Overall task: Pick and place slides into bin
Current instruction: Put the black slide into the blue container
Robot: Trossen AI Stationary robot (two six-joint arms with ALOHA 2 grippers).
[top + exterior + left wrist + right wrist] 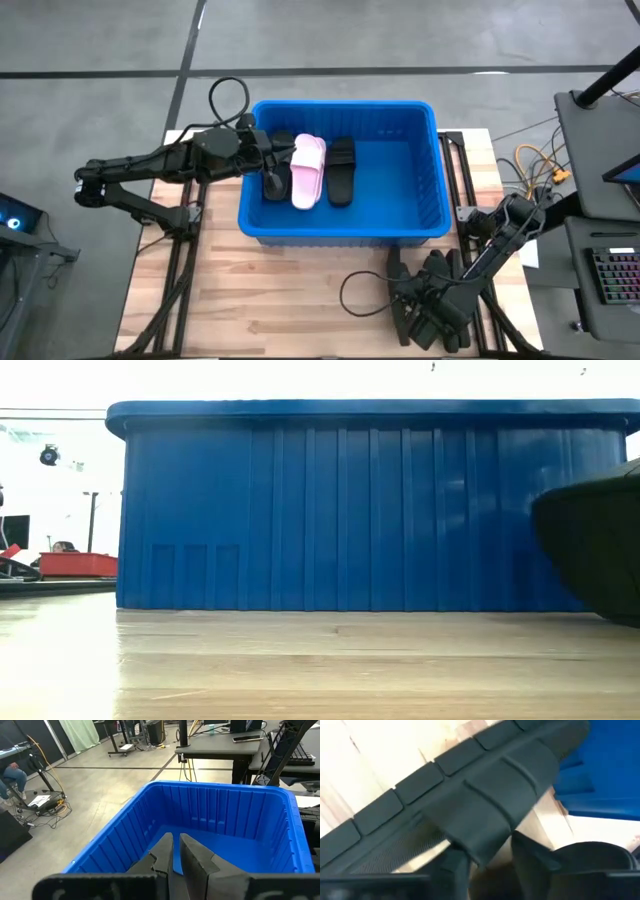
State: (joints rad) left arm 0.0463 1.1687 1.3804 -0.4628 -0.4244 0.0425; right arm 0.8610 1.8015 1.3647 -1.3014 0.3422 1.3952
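Black slide (pixel 485 815) sat between the right gripper (pixel 490 852) fingers, grip unclear; left gripper (pixel 175 852), fingers together, hung over the bin (pixel 420 225)

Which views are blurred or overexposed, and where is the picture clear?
Right wrist view: motion-soft, the black slide close to the lens and smeared. Low view: background washed out white above the bin, a dark shape out of focus at the right edge. High view: even light, sharp. Left wrist view: clear, left gripper shut.

A black slide (pixel 596 550) is cut off by the low view's edge.
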